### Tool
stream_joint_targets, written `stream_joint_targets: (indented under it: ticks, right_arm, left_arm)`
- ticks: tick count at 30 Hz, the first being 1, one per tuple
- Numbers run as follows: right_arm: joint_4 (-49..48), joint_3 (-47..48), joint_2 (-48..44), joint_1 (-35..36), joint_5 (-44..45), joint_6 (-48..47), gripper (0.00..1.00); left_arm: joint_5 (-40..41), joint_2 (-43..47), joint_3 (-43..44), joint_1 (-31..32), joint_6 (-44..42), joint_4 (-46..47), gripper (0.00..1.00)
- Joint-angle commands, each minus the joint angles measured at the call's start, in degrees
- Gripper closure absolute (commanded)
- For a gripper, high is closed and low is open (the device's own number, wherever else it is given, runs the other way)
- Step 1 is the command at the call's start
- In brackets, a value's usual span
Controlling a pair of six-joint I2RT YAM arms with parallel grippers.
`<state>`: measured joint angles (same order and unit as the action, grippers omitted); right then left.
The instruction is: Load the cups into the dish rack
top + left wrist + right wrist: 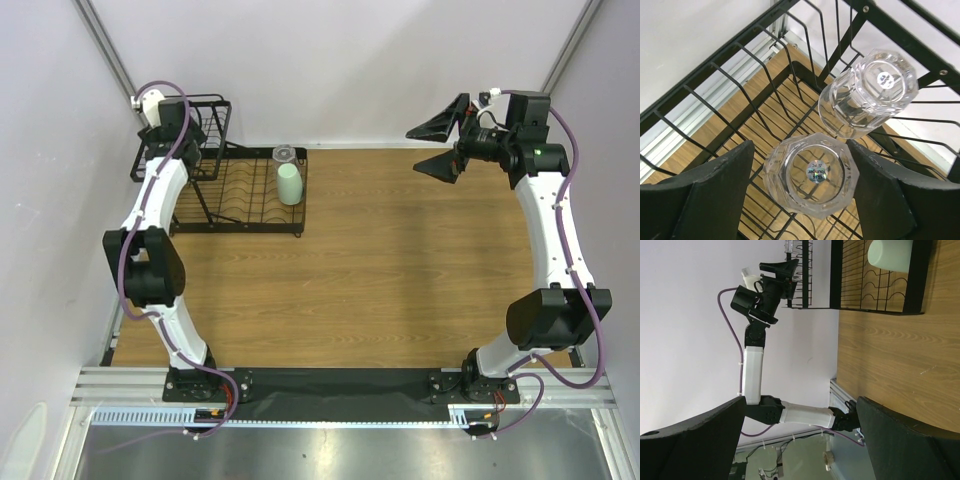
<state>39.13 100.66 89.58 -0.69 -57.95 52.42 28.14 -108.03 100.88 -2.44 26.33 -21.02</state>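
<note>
In the left wrist view, two clear glass cups stand upside down inside the raised wire basket of the dish rack (905, 36). One cup (811, 174) sits between the fingers of my left gripper (800, 150), which is open, with a gap showing at the left finger (722, 195). The other clear cup (870, 92) stands just beyond it. On the rack's low tray (240, 228) are the mint-green tumbler (289, 184) and a third clear cup (284, 154). My right gripper (440, 145) hangs open and empty in the air at the back right.
The rack fills the back left corner against the walls. My left arm (160, 200) stretches along the table's left edge up to the basket. The right wrist view shows the tumbler (890, 252), the rack (870, 309) and bare wooden table (890, 370).
</note>
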Motion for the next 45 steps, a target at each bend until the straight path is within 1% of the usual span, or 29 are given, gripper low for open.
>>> stream_joint_targets:
  ticks: [1, 7, 11, 14, 15, 16, 18, 19, 20, 21, 22, 24, 25, 26, 28, 29, 31, 32, 35, 36, 39, 40, 42, 43, 45]
  right_arm:
    - [-1.2, 1.4, -0.1, 0.4, -1.3, 0.0, 0.00]
    - [-1.0, 1.3, -0.3, 0.4, -0.8, -0.4, 0.00]
    - [0.6, 1.3, -0.3, 0.3, 0.6, -1.2, 0.00]
    - [2.6, 1.3, 0.1, 0.2, 1.7, -2.6, 0.00]
    - [3.7, 2.2, 0.3, 0.2, 2.7, -3.5, 0.00]
    - [6.9, 2.8, 1.0, 0.2, 3.6, -4.6, 0.00]
    - [11.2, 5.6, 1.7, 0.2, 6.3, -9.2, 0.00]
    - [15.1, 6.6, 2.3, 0.1, 9.3, -10.9, 0.00]
    - [16.9, 7.1, 2.3, -0.1, 11.4, -13.1, 0.00]
    - [18.2, 7.3, 2.3, -0.3, 13.0, -14.0, 0.00]
    - [20.3, 6.7, 2.1, -0.6, 14.3, -14.6, 0.00]
    - [22.5, 5.8, 1.7, -1.8, 19.1, -17.0, 0.00]
    - [24.9, 4.6, 1.6, -2.1, 21.0, -17.7, 0.00]
    - [26.0, 3.8, 1.2, -2.7, 24.2, -18.5, 0.00]
    - [28.9, 2.3, 0.5, -3.3, 28.1, -20.6, 0.01]
    - [29.5, 0.1, -0.7, -3.7, 31.4, -21.1, 0.00]
    - [30.3, -2.2, -2.2, -5.3, 34.0, -22.3, 0.00]
    - [30.4, -4.4, -3.2, -5.8, 35.5, -22.5, 0.00]
    - [31.2, -8.2, -7.0, -8.6, 41.2, -23.2, 0.00]
    - [31.4, -11.1, -9.1, -9.7, 44.0, -23.2, 0.00]
    - [33.2, -16.7, -12.0, -13.3, 49.2, -23.3, 0.04]
    - [33.9, -18.1, -13.7, -15.0, 52.0, -23.2, 0.07]
    - [34.8, -21.0, -15.1, -16.7, 54.7, -23.2, 0.10]
    - [35.6, -21.4, -15.7, -18.3, 56.5, -23.2, 0.16]
    - [36.6, -21.5, -15.9, -19.0, 57.9, -23.1, 0.23]
  left_arm:
    - [-1.3, 4.3, 1.0, -0.3, -1.2, 1.5, 0.20]
    - [-3.0, 7.6, -0.4, -0.3, 0.8, 1.9, 0.20]
    - [-7.0, 13.3, -5.8, -0.3, 1.2, 7.0, 0.19]
    - [-10.2, 17.8, -8.6, -0.3, 2.8, 7.6, 0.17]
    - [-11.6, 18.8, -9.8, -0.3, 3.2, 7.8, 0.16]
    - [-13.0, 21.3, -10.8, -0.3, 3.8, 8.4, 0.15]
    - [-17.4, 23.7, -14.2, -0.3, 5.3, 10.5, 0.12]
    - [-19.2, 24.9, -15.4, -0.3, 7.6, 11.3, 0.10]
    - [-21.4, 27.0, -16.8, -0.2, 8.9, 13.3, 0.03]
    - [-25.8, 27.8, -19.4, -0.1, 10.3, 14.4, 0.01]
    - [-27.7, 28.7, -20.8, 0.1, 12.7, 15.6, 0.00]
    - [-29.9, 29.9, -23.3, 2.0, 13.8, 17.3, 0.00]
    - [-29.8, 30.2, -23.6, 4.3, 13.4, 17.2, 0.00]
    - [-29.7, 30.2, -23.5, 7.2, 12.7, 16.8, 0.00]
    - [-29.8, 29.9, -23.2, 10.2, 10.0, 16.7, 0.00]
    - [-29.8, 29.7, -22.9, 13.0, 9.3, 16.3, 0.00]
    - [-30.7, 29.4, -23.1, 15.3, 8.5, 16.5, 0.00]
    - [-31.0, 29.3, -23.6, 17.5, 8.4, 17.2, 0.00]
    - [-32.5, 28.8, -24.4, 20.9, 7.7, 18.0, 0.00]
    - [-32.6, 28.8, -25.1, 21.6, 7.5, 18.0, 0.00]
    - [-33.2, 29.1, -27.6, 24.3, 7.9, 18.8, 0.00]
    - [-33.4, 29.0, -28.1, 24.9, 8.3, 18.8, 0.00]
    - [-34.3, 28.7, -29.2, 25.6, 9.2, 19.4, 0.00]
    - [-34.6, 28.6, -29.2, 25.6, 9.8, 20.0, 0.00]
    - [-35.1, 27.7, -28.6, 25.6, 9.9, 20.2, 0.00]
